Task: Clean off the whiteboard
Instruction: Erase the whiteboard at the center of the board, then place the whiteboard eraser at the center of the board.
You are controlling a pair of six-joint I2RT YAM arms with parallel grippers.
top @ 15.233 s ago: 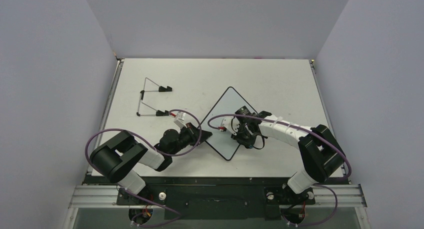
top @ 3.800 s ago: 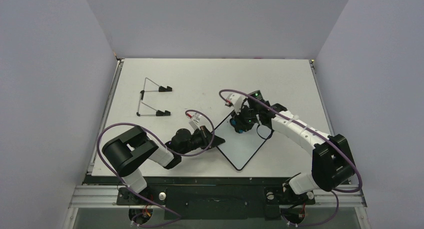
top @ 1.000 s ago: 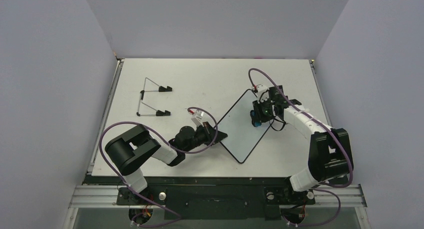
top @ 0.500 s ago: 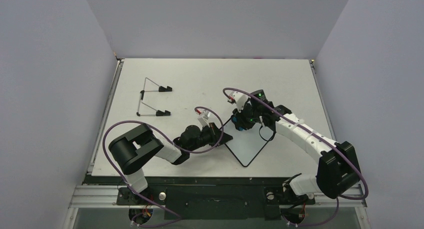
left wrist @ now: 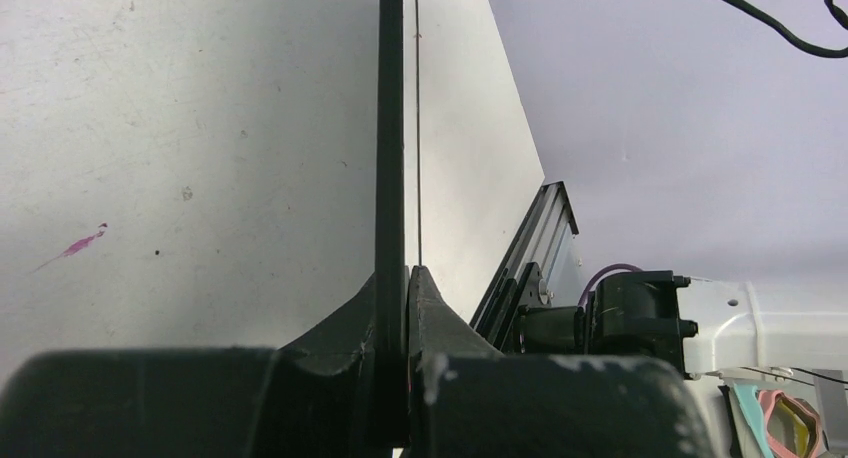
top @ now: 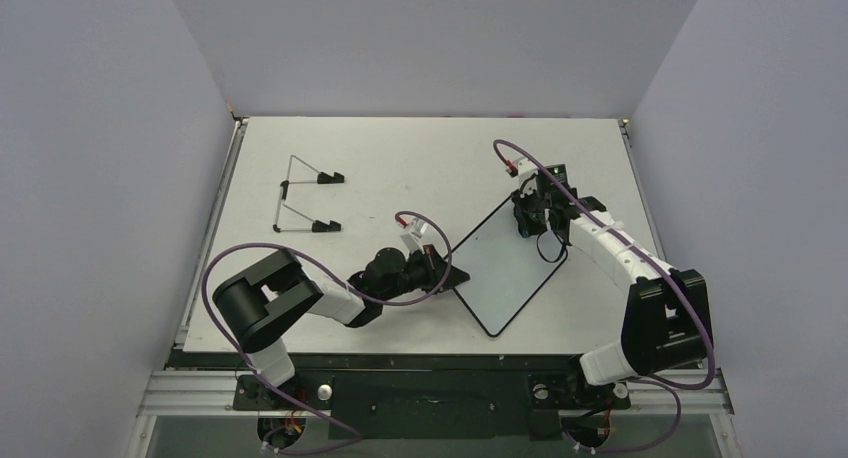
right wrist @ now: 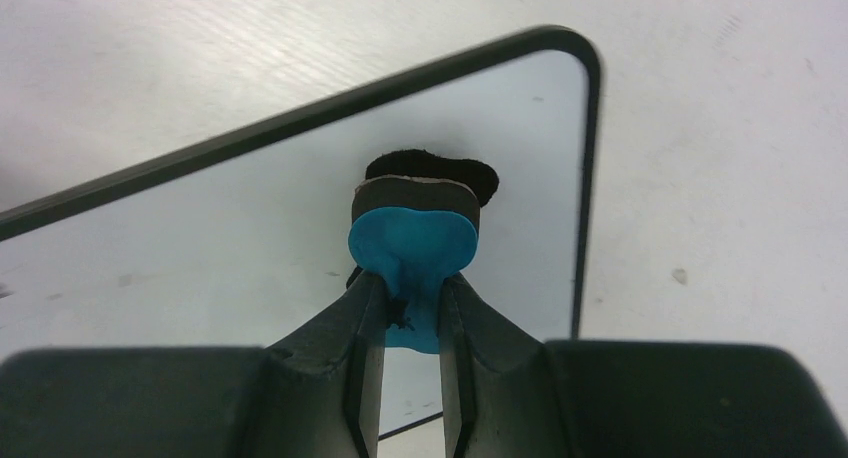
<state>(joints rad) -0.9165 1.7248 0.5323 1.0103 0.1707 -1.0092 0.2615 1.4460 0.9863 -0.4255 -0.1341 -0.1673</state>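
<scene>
The whiteboard is held up off the table as a diamond, white face, black rim, no writing visible. My left gripper is shut on its left corner; in the left wrist view the board's black edge runs up from between the closed jaws of the gripper. My right gripper is shut on the blue-and-black eraser and presses it on the board's face near the far corner. The right gripper pinches the eraser's blue top.
A thin wire stand with black feet lies at the far left of the white table. Pale grey walls enclose the table on three sides. A purple cable loops above my right wrist.
My right gripper has swept the eraser from the board's left side to its far corner. The board has shifted and turned slightly to the right with my left gripper still on it.
</scene>
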